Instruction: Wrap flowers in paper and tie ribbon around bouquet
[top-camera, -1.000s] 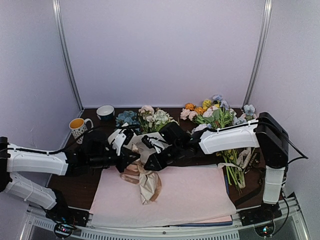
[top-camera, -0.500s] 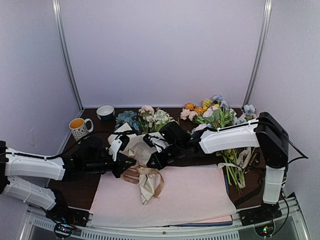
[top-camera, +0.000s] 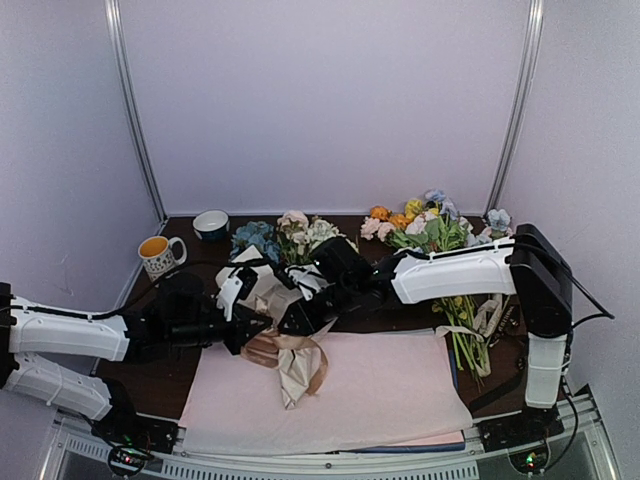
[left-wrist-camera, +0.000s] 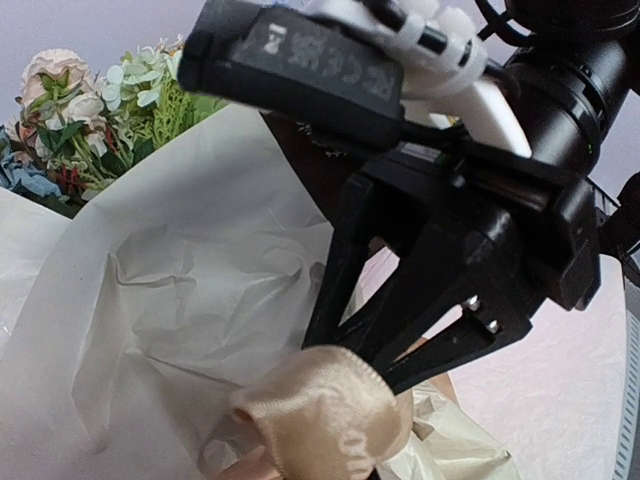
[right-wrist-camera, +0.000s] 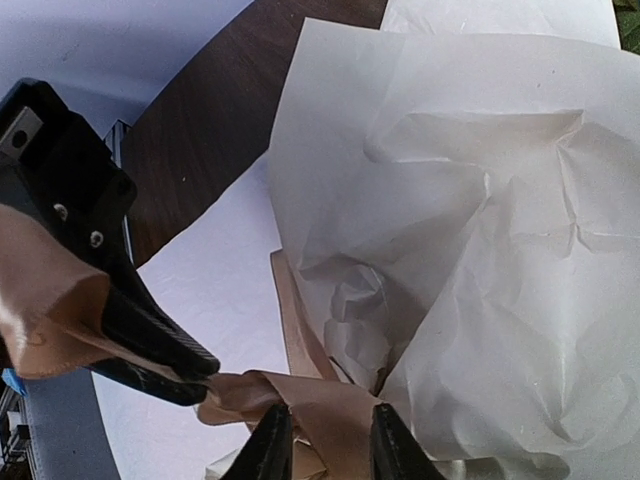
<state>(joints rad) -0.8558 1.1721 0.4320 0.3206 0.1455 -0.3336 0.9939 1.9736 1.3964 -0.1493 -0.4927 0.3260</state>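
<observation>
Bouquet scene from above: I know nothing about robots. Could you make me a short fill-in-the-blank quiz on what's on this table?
The bouquet lies partly on a pale ____ sheet.
The loose bunch of flowers lies on the ____ side of the table.
The tan ribbon is pinched by the shut ____ end effector.
Missing words: pink; right; left.

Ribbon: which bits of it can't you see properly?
Top view: where the ribbon meets the bouquet, covered by the right gripper.
Left wrist view: just a loop shows; the bottom edge cuts off the rest.
Right wrist view: whether the right gripper's jaws pinch it; the bottom edge cuts them off.
</observation>
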